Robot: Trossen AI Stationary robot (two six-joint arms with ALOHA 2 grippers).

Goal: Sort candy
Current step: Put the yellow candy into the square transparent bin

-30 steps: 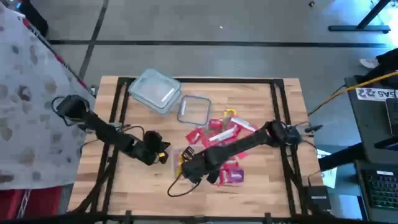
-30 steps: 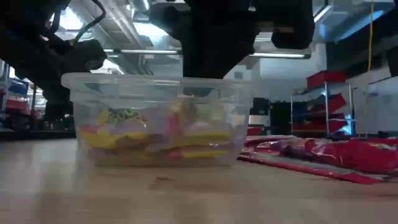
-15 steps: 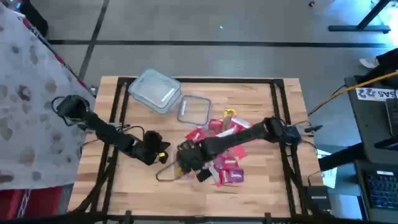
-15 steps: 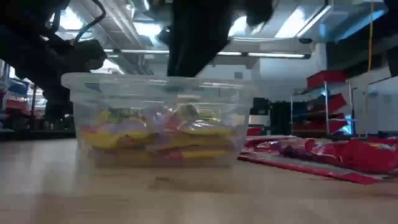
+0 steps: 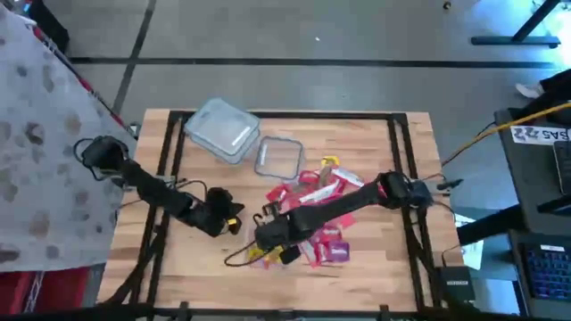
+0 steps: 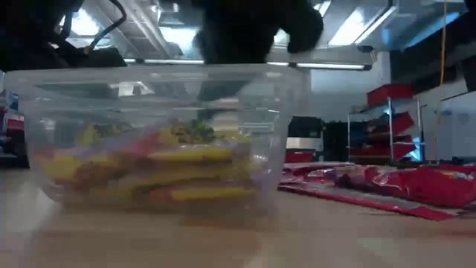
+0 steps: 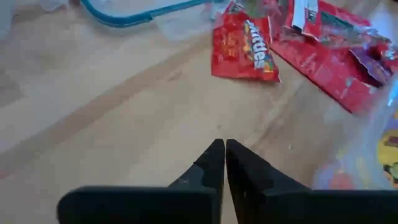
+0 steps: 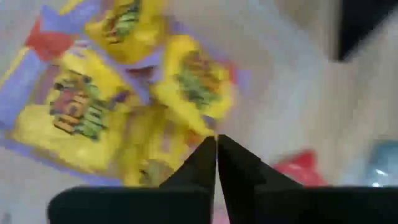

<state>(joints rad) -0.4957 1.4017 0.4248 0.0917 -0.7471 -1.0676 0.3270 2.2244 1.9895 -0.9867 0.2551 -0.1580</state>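
A clear tub (image 6: 44, 104) holding yellow candy packets (image 8: 81, 112) stands on the table close to its near edge (image 5: 234, 259). My right gripper (image 8: 216, 142) is shut and reaches down into this tub (image 5: 268, 239). Red candy packets (image 5: 326, 192) and a few purple ones (image 5: 337, 253) lie in a heap right of the tub. My left gripper (image 7: 224, 144) is shut over bare wood, left of the tub (image 5: 228, 220). A red Skittles packet (image 7: 245, 46) lies flat beyond it. My right gripper comes from above, slanting from the table's right, with its shut fingers (image 8: 202, 158) inside the tub over the yellow packets (image 8: 193, 87). Whether the fingertips press a packet, the floor or a wall of the tub, I cannot tell. The tub stands upright on the table.
An empty clear tub (image 5: 223, 129) and a blue-rimmed clear lid (image 5: 278, 157) sit toward the far edge. Black rails (image 5: 169, 160) run along the table's left and right sides. A patterned cloth (image 5: 45, 134) is at the left.
My right gripper, its fingers shut inside the tub, has moved toward the table's left edge. The tub of yellow candy has slid with it along the table, staying upright, and now looms much larger in the low view.
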